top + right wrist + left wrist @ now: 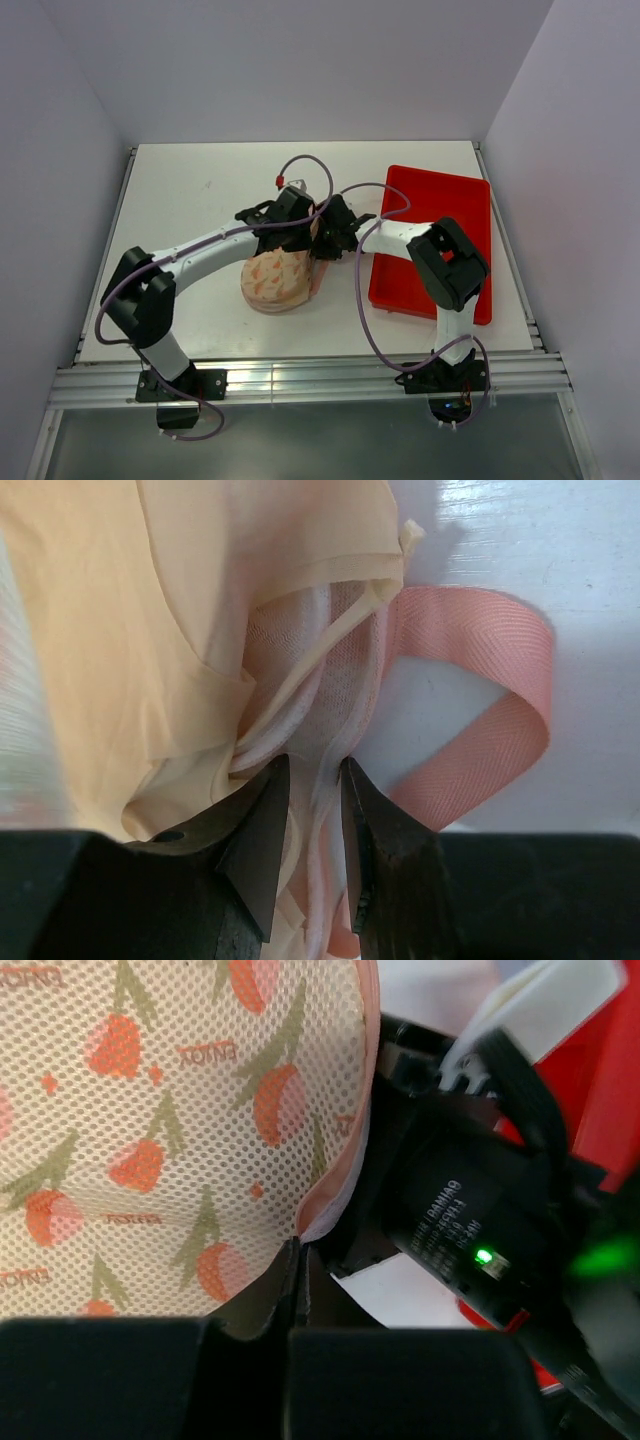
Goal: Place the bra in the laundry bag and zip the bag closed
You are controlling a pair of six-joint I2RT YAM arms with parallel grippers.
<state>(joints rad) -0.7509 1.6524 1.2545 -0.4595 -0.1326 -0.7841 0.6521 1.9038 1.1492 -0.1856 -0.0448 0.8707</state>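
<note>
White walls are enclosing the table, where the bag is lying in the middle, left of the tray. The left gripper is clenching the bag's pink rim, seemingly to steady it. The right gripper is partly open around the mesh edge beside the loop, probably keeping the bra tucked inside.

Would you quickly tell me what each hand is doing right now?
Left hand: closed, pinching the pink edge of the laundry bag.
Right hand: partly open around the laundry bag's white mesh lining.
</note>
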